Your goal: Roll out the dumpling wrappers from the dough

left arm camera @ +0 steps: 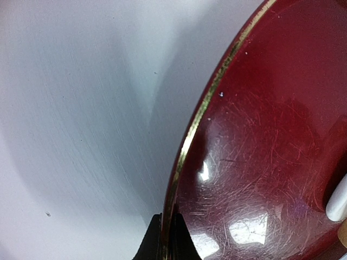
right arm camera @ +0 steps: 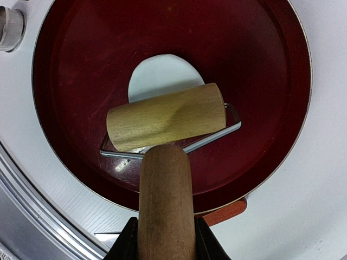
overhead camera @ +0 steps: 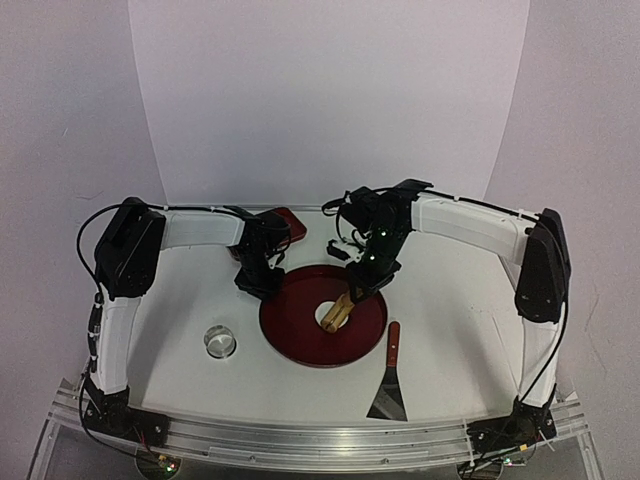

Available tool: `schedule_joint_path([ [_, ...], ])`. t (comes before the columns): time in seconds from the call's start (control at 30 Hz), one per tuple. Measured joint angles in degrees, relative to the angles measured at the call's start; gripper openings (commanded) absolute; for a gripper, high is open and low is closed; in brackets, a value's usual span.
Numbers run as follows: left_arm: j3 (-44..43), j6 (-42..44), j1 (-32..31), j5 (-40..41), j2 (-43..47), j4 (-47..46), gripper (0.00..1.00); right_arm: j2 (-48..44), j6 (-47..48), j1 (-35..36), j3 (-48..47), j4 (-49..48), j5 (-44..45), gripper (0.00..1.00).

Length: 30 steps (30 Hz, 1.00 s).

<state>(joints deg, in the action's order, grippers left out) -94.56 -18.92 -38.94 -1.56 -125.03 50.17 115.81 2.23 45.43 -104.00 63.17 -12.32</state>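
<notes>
Right gripper (right arm camera: 165,238): jaws part-closed, clamped on the handle of the wooden roller (right arm camera: 168,116). The barrel lies crosswise on the near edge of the dough (right arm camera: 161,76), at the middle of the red tray (right arm camera: 70,49).

My judgement: press evenly with the barrel level, push straight away along the handle line, and stop short of the tray wall.

Dough lies flat, face up. Visible part is near round with no clear long axis; the rest is hidden under the barrel.

Left gripper (left arm camera: 165,241): closed, pinching the tray's rim, which should steady it.
</notes>
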Motion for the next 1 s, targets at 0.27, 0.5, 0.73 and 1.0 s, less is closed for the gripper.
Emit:
schedule_joint_path([
  [0.27, -0.8, 0.1, 0.0, -0.1, -0.5, 0.8, 0.00, -1.7, 1.1, 0.0, 4.6, -3.8, -0.1, 0.00],
  [0.5, -1.6, 0.1, 0.1, -0.3, -0.9, 1.7, 0.00, -0.9, 0.8, 0.0, 6.2, -6.0, -0.5, 0.00],
  [0.73, -1.9, 0.5, 0.3, -0.9, -1.2, 2.1, 0.00, 1.1, 0.3, 0.0, 5.1, -6.7, -1.1, 0.00],
  [1.0, -4.3, 0.6, 0.5, -1.6, -2.5, 4.5, 0.00, 1.9, -0.6, -0.2, 6.6, -11.8, -2.4, 0.00],
])
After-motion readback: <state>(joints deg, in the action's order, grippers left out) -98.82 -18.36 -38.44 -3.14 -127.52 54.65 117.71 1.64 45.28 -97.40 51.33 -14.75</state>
